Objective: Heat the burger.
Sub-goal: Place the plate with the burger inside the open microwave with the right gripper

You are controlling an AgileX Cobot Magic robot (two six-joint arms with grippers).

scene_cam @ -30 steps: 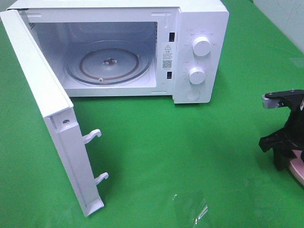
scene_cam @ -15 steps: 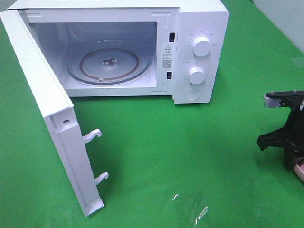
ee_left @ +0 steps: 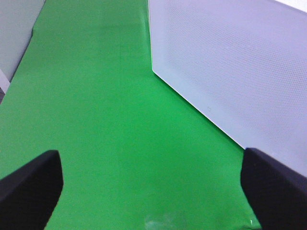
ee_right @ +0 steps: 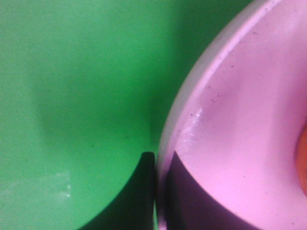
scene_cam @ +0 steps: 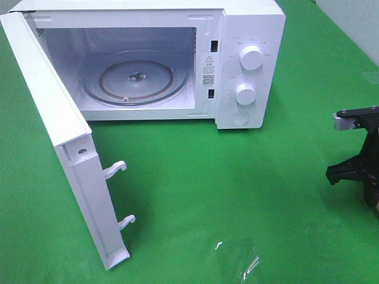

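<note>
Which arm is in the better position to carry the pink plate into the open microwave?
Right. The right gripper is shut on the rim of the pink plate, one finger on each side. The left gripper is open and empty, near the microwave door.

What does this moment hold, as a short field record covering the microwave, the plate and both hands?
microwave: stands on the green cloth, door swung wide open
turntable: glass, nothing on it
left hand: open, holding nothing, near the door
right hand: shut on the rim of the pink plate, one finger inside the rim, one outside
burger: only an orange sliver at the edge of the right wrist view, probably it; not in the microwave
</note>
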